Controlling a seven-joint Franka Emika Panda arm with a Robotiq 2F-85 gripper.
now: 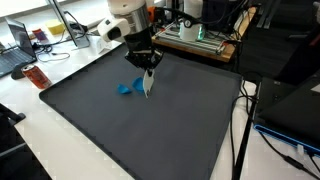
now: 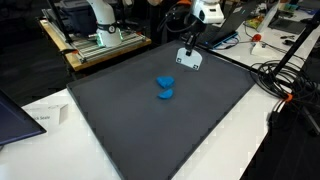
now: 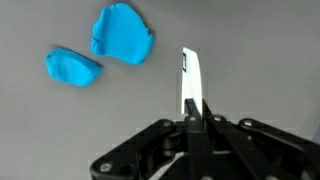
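Note:
My gripper is shut on a thin white flat piece, which sticks out past the fingertips and shows edge-on in the wrist view. In both exterior views the piece hangs below the gripper, just above the dark grey mat. Two blue lumps lie on the mat beside it: a larger one and a smaller one. Both are apart from the gripper and the white piece.
The mat covers most of a white table. A wooden bench with equipment stands behind it. Cables run along one side, and a red can and a laptop sit near a corner.

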